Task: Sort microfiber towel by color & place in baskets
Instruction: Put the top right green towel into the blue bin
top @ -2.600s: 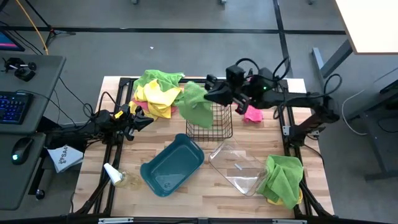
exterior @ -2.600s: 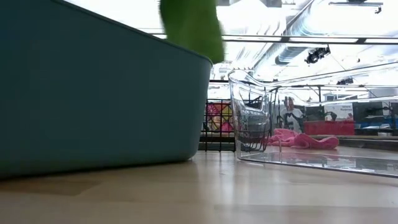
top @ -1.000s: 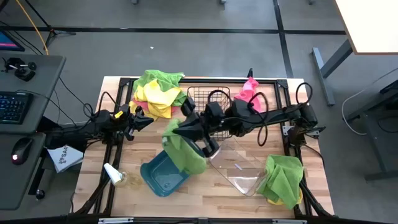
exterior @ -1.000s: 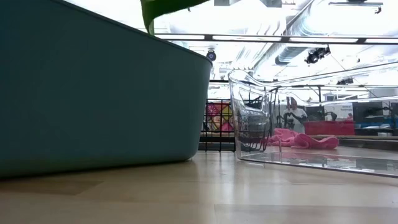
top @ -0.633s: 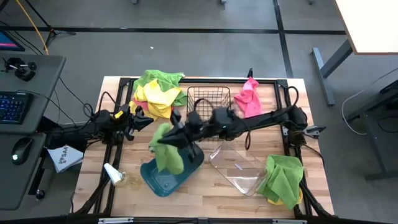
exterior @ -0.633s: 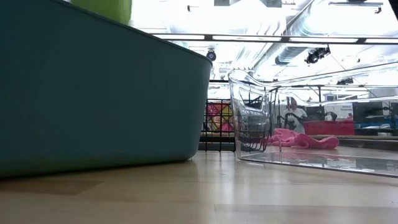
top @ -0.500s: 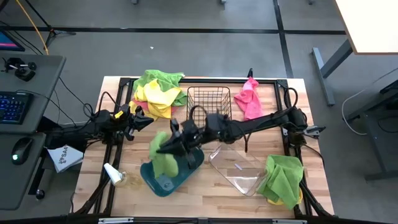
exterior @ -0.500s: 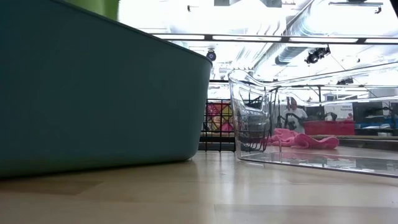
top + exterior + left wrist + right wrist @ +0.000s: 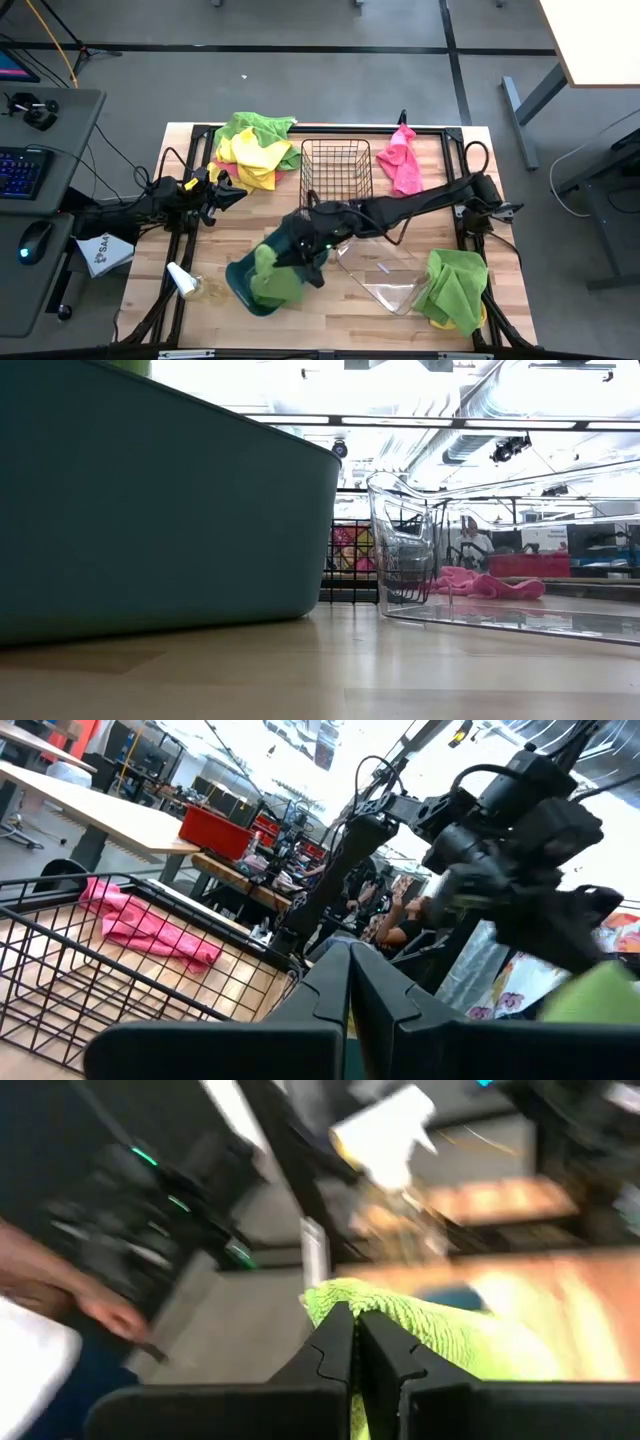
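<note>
Your right arm reaches across the wooden surface [image 9: 200,250] and its right pincer [image 9: 300,262] is still high over the teal rectangular plastic bin [image 9: 243,272], clamped on a lime-green microfiber towel [image 9: 268,280] whose bulk already sags into that bin; in the right wrist view the fingers are pressed together with green cloth [image 9: 440,1330] bunched just beyond them. You are at the drop-off step for this towel. Next, I judge, you need to part the fingers so the cloth falls fully inside, then lift clear without dragging it over the rim. The black wire-mesh basket [image 9: 336,175] and the clear plastic bin [image 9: 385,265] look empty. Your left pincer [image 9: 228,193] waits near the pile of green and yellow towels [image 9: 250,148], fingers together. A pink towel [image 9: 400,160] and another green towel [image 9: 452,285] lie unsorted.
</note>
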Controlling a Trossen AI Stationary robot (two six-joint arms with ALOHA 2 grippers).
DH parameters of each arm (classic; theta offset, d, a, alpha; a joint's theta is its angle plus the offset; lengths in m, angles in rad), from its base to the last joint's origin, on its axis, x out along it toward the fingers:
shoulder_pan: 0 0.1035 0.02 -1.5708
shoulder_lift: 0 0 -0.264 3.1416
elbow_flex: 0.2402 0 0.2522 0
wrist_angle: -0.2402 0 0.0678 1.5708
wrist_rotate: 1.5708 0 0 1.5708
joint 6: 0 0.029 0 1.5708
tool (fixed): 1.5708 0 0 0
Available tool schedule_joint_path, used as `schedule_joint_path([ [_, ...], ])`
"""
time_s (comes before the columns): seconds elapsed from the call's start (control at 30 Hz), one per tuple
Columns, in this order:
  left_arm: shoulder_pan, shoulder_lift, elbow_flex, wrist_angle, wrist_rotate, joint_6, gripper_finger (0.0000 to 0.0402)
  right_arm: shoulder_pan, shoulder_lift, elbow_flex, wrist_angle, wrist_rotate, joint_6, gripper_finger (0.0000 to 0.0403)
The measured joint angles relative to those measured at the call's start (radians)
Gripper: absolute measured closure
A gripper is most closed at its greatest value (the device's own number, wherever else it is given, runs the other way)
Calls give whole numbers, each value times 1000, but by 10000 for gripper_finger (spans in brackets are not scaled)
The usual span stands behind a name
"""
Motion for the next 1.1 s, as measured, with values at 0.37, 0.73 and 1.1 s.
schedule_joint_path([
  [0.37, 0, 0, 0, 0, 0, 0, 402, -17, 30, 0, -167, 102, 93, 402],
  [0.73, 0, 0, 0, 0, 0, 0, 402, -33, 31, 0, -231, 184, 137, 250],
  [1.1, 0, 0, 0, 0, 0, 0, 401, -50, 30, 78, -475, 45, 75, 105],
])
